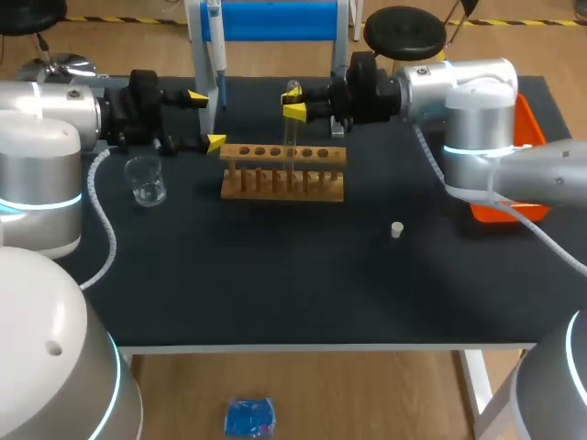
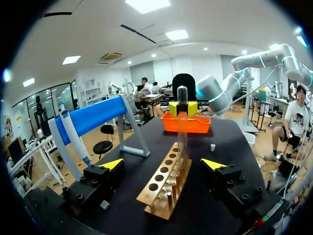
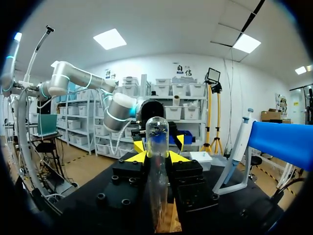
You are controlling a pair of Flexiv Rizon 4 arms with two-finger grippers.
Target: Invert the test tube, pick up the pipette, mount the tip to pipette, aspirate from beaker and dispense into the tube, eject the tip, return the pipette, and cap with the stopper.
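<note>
Two arms meet over the wooden rack (image 1: 282, 172) at the far middle of the table (image 1: 275, 284). Right gripper (image 1: 293, 111): fingers closed on the test tube (image 1: 290, 142), which stands upright with its rounded end uppermost and its lower end at the rack's row of holes; whether it sits in a hole cannot be told. Left gripper (image 1: 205, 119): fingers spread wide, holding nothing, just beside the rack's left end and facing the tube. Beaker (image 1: 145, 181): on the table near the left gripper. Stopper (image 1: 396, 229): alone, right of the rack, nearer the front edge. Pipette (image 1: 215, 46): hanging on the blue stand (image 1: 275, 20) behind the rack. Orange tray (image 1: 532, 124): at the table's right edge.
</note>
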